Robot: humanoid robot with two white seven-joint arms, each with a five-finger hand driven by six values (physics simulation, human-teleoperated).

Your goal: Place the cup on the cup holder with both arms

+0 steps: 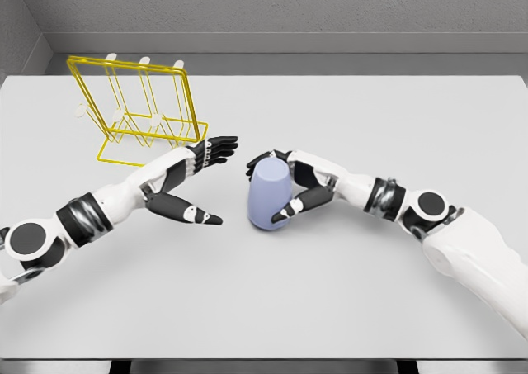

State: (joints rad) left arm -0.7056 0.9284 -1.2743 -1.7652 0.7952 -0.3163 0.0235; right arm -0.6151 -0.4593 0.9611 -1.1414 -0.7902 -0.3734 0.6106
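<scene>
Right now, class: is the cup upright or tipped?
Upside down: the cup stands on the table, narrower closed end up, right hand wrapped around it.

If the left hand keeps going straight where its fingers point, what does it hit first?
Probably nothing: the left hand points up and right, passing above the cup and right of the yellow rack over bare table, though depth is unclear.

White table (pixel 346 308) before plain grey walls (pixel 289 7).

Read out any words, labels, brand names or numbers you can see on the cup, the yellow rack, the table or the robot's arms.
None: no readable text anywhere. The lavender cup, the yellow wire cup holder, the white table and both arms are plain, unmarked surfaces.
</scene>
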